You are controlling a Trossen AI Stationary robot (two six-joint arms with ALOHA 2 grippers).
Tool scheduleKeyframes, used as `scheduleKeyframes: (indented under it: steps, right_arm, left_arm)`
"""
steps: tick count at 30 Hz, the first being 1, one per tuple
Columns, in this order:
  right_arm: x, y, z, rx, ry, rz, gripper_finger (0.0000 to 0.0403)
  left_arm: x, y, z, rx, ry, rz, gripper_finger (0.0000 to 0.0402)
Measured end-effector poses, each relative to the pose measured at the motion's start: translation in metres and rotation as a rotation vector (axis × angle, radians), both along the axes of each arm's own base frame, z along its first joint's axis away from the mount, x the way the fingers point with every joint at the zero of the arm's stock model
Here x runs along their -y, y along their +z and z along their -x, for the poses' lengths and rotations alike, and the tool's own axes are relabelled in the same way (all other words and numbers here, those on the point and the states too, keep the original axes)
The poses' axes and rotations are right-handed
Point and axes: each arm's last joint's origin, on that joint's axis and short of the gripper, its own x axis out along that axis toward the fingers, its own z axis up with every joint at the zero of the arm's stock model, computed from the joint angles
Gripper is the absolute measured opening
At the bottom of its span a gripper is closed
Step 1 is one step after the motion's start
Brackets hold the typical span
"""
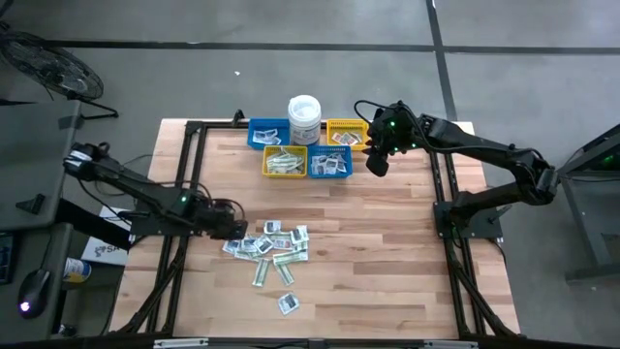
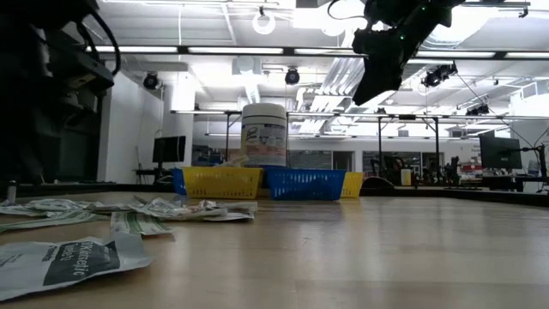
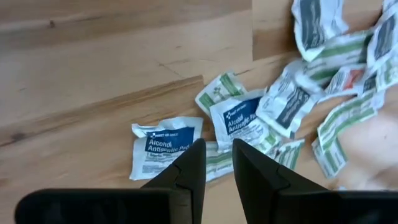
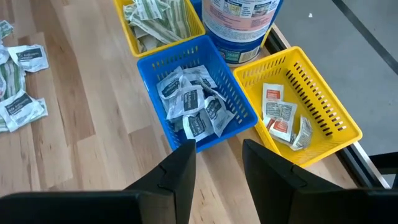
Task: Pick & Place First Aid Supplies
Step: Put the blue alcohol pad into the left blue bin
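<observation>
I have the left end effector [image 1: 235,230] low over the wooden desk [image 1: 387,252], at the left edge of the loose pile of first aid packets [image 1: 269,242]. In its wrist view the two fingers [image 3: 189,171] stand slightly parted with nothing between them, their tips above a blue-labelled alcohol pad packet [image 3: 165,146] and a green-and-white strip [image 3: 217,163] that lies partly under it. More packets, white squares with dark print and pale green strips, spread away from there, overlapping one another; one single packet [image 1: 289,303] lies apart, nearer the front edge of the desk.

My right end effector [image 1: 377,160] hangs in the air beside the bins at the back of the desk. Its fingers [image 4: 180,171] are parted and empty, above the desk just in front of a blue bin [image 4: 193,102] holding white square packets and a yellow bin [image 4: 298,106] with a few red-printed packets. Another yellow bin [image 4: 163,22] holds green strips. A white lidded tub [image 1: 304,118] stands behind these, touching the bins, with a further blue bin [image 1: 268,133] to its left.
</observation>
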Motion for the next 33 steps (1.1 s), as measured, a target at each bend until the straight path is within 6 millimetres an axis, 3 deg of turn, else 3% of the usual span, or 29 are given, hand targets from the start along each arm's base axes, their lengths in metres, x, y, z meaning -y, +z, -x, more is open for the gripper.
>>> scheduleKeyframes:
  steps: [7, 16, 33]
  right_arm:
    - [0.0, 0.0, 0.0, 0.0, 0.0, 0.0, 0.0126]
    - [0.0, 0.0, 0.0, 0.0, -0.004, -0.004, 0.0126]
    - [-0.001, -0.001, 0.001, -0.015, -0.008, -0.017, 0.0126]
  left_arm:
    - [0.004, 0.0, 0.0, 0.039, 0.055, -0.074, 0.0091]
    - [0.01, -0.013, -0.014, 0.017, 0.052, -0.079, 0.0169]
    - [0.019, -0.03, -0.034, 0.042, 0.041, -0.058, 0.0173]
